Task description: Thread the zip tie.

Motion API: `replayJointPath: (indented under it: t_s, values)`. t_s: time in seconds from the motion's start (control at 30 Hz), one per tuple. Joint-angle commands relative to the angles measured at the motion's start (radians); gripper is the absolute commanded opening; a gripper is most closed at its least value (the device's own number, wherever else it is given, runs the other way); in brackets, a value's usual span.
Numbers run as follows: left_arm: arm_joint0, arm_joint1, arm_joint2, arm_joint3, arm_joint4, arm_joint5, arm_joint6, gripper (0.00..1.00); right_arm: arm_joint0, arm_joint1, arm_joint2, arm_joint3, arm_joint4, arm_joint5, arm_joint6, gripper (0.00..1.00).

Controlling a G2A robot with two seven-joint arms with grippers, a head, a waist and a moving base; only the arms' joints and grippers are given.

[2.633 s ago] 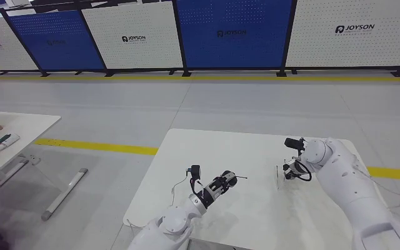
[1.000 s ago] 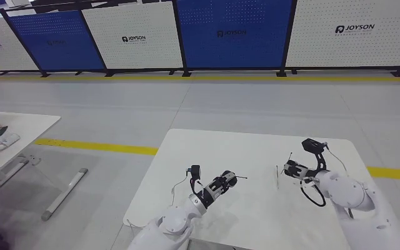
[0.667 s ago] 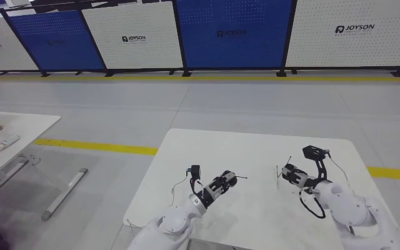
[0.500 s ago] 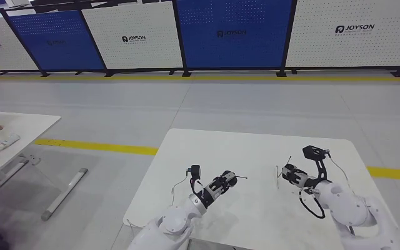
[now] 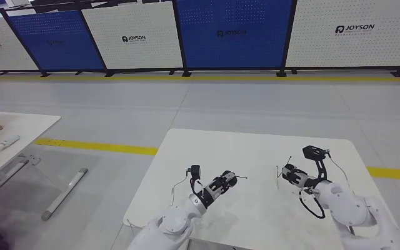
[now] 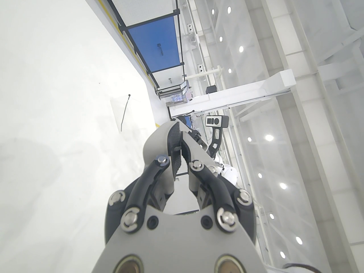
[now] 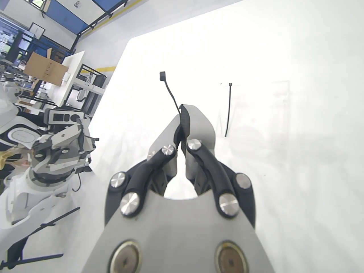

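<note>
1. The right claw (image 7: 182, 115) is clamped on the zip tie (image 7: 170, 93). The strap rises out of the tips toward the upper middle of the frame, its square head free and leaning slightly left.
2. The left claw (image 6: 179, 140) has its fingers pressed together. In the top view a thin dark strand (image 5: 241, 177) juts from its tips toward the right of the frame; it may be a second tie, but I cannot tell.
3. In the top view the left claw sits low at centre and the right claw is at the lower right. They are well apart, both over the white surface (image 5: 250, 147).
4. A spare tie (image 7: 228, 109) lies flat on the surface just beside the right claw, right of centre in its wrist view.
5. The step in hand looks like bringing the two held ends together.
   - Turn the head so its slot squarely faces the incoming tip.
   - Close the gap slowly, because both free lengths are thin and will likely flex or wobble.
   - Keep both grips firm so neither piece twists.
   - Stay above the spare tie so it is not snagged.
</note>
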Motion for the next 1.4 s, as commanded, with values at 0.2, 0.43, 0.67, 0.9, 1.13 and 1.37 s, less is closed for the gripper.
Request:
replayJointPath:
  t_s: [0.2, 0.43, 0.67, 0.9, 1.13, 1.37]
  values:
    - [0.0, 0.0, 0.0, 0.0, 0.0, 0.0, 0.0, 0.0, 0.0, 0.0, 0.0, 0.0, 0.0, 0.0, 0.0, 0.0]
    - [0.0, 0.0, 0.0, 0.0, 0.0, 0.0, 0.0, 0.0, 0.0, 0.0, 0.0, 0.0, 0.0, 0.0, 0.0, 0.0]
    - [0.0, 0.0, 0.0, 0.0, 0.0, 0.0, 0.0, 0.0, -0.036, -0.003, 0.009, -0.03, 0.03, 0.002, -0.092, 0.0]
    - [0.0, 0.0, 0.0, 0.0, 0.0, 0.0, 0.0, 0.0, -0.192, 0.002, 0.056, -0.183, 0.019, -0.08, -0.276, 0.0]
    - [0.0, 0.0, 0.0, 0.0, 0.0, 0.0, 0.0, 0.0, -0.21, 0.002, 0.054, -0.197, 0.002, -0.079, -0.301, 0.0]
    - [-0.007, -0.006, 0.007, -0.011, 0.003, -0.001, 0.055, 0.0, -0.21, 0.002, 0.054, -0.197, 0.002, -0.079, -0.301, 0.0]
